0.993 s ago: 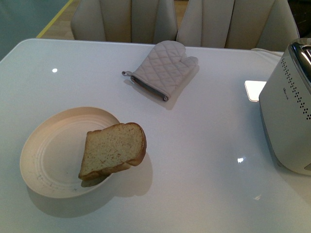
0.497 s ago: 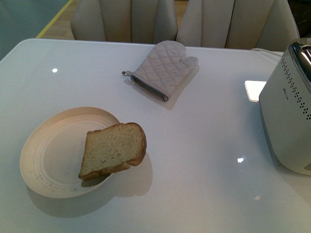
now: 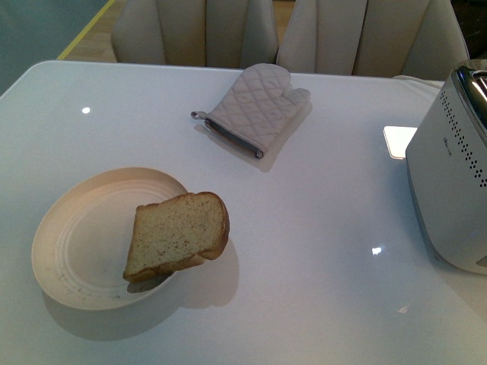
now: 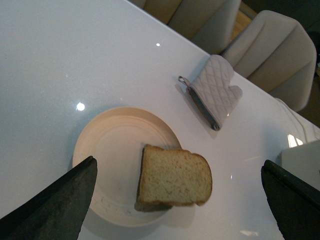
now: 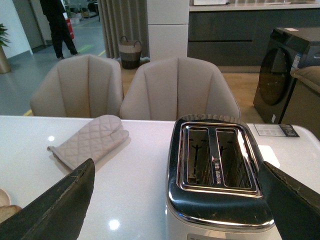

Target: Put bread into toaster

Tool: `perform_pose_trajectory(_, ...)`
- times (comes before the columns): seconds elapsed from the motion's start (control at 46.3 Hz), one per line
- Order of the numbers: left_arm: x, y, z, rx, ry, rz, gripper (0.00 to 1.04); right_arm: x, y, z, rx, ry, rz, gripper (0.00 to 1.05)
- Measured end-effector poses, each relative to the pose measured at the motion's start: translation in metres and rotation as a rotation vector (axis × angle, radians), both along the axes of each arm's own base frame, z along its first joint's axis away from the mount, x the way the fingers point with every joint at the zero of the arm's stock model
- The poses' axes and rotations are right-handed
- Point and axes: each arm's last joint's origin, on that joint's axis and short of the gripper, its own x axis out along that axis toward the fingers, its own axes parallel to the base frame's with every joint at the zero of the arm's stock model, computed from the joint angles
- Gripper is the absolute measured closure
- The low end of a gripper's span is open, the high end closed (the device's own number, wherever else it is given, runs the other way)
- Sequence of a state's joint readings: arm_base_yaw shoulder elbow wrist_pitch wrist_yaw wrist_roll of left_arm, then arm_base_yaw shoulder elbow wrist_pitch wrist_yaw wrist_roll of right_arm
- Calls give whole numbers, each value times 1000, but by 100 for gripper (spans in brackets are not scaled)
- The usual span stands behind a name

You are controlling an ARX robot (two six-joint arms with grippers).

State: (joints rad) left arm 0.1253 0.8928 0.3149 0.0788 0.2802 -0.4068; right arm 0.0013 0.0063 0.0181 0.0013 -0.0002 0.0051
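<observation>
The bread (image 3: 177, 234), one tan slice with a brown crust, lies half on the right rim of a round cream plate (image 3: 72, 243) and overhangs the table. From the left wrist view the bread (image 4: 173, 176) sits between and below the wide-apart fingers of my open left gripper (image 4: 180, 200), not touched. The toaster (image 3: 456, 175) stands at the table's right edge. In the right wrist view my open right gripper (image 5: 175, 205) hovers over the toaster (image 5: 215, 175), whose two chrome slots are empty. Neither arm shows in the front view.
A quilted beige oven mitt (image 3: 255, 110) lies at the back middle of the white table (image 3: 319, 251). Two beige chairs (image 3: 289, 30) stand behind the far edge. A bright window reflection (image 3: 397, 141) sits beside the toaster.
</observation>
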Motion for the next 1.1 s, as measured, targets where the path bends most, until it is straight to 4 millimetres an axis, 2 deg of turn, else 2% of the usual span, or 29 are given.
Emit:
perform_pose_trajectory(0.13, 34, 7, -20, -1, 53, 36, 7, 0, 0, 0, 0, 0, 0, 9)
perform_pose_trajectory(0.238, 75, 15, -63, 11, 144, 79, 7, 0, 0, 0, 0, 0, 0, 9)
perform_pose_trajectory(0.367, 104, 19, -115, 34, 273, 113, 7, 0, 0, 0, 0, 0, 0, 9)
perform_pose_trajectory(0.497, 116, 21, -152, 36, 372, 105, 7, 0, 0, 0, 0, 0, 0, 9)
perform_pose_trajectory(0.648, 130, 20, -180, 35, 427, 88, 7, 0, 0, 0, 0, 0, 0, 9)
perform_pose_trajectory(0.993, 139, 11, -209, 136, 500, 64, 7, 0, 0, 0, 0, 0, 0, 9)
perform_pose_trajectory(1.101, 140, 7, -213, 166, 513, 55, 19, 0, 0, 0, 0, 0, 0, 9)
